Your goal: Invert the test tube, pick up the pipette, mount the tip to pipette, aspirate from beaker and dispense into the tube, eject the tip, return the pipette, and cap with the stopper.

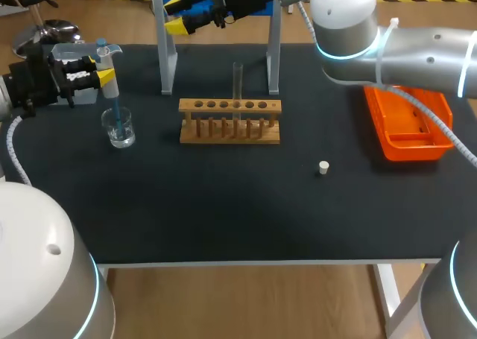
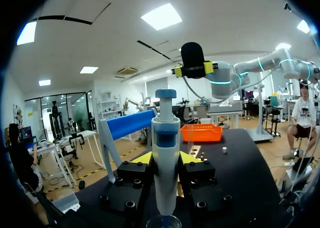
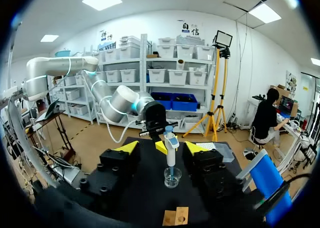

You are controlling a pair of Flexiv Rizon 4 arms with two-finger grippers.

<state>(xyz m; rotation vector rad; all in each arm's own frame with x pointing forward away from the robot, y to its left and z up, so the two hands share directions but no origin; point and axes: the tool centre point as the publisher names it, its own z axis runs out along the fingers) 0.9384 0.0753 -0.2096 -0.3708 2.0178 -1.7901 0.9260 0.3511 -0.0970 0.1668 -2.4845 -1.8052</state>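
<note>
Pipette (image 1: 109,74): in the head view we log it upright, pinched by our left gripper (image 1: 95,72), tip down in the beaker (image 1: 118,127). Our right gripper (image 1: 176,15) hangs spread and empty by the stand (image 1: 168,56). The test tube (image 1: 238,82) stands in the rack (image 1: 229,121), and the stopper (image 1: 323,168) lies on the table (image 1: 223,205).
Left wrist view: both fingers (image 2: 142,159) clamp the pipette.
Right wrist view: our fingers are apart, with pipette and beaker ahead.

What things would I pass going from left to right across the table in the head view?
beaker → rack → stopper → tray
</note>
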